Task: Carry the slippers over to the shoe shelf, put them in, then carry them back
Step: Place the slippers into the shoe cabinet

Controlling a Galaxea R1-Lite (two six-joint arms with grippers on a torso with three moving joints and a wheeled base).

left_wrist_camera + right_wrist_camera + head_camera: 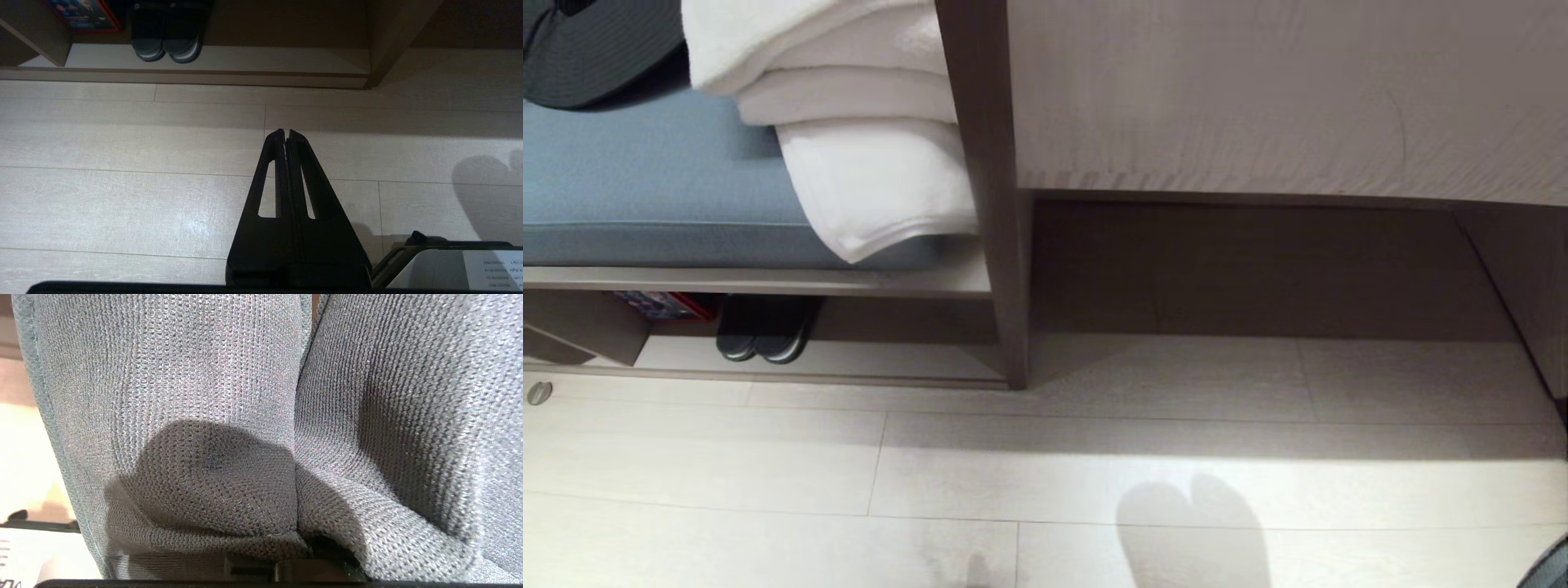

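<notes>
Soft, warm indoor light falls from above and behind the camera in the head view, leaving the floor (931,474) bright across the lower half of the frame. A broad shadow band lies along the foot of the furniture, and a rounded two-lobed shadow sits at lower centre right. The recess under the desk (1258,269) at centre right is dim. The white towels (866,163) at upper left are nearly blown out, their folds faint. The left wrist view is darker, with a pale sheen on the floorboards at centre left and a black silhouette of the left gripper (287,132). The right wrist view is filled by grey knit fabric (204,396), sharp, with a dark curved shadow at lower centre.
</notes>
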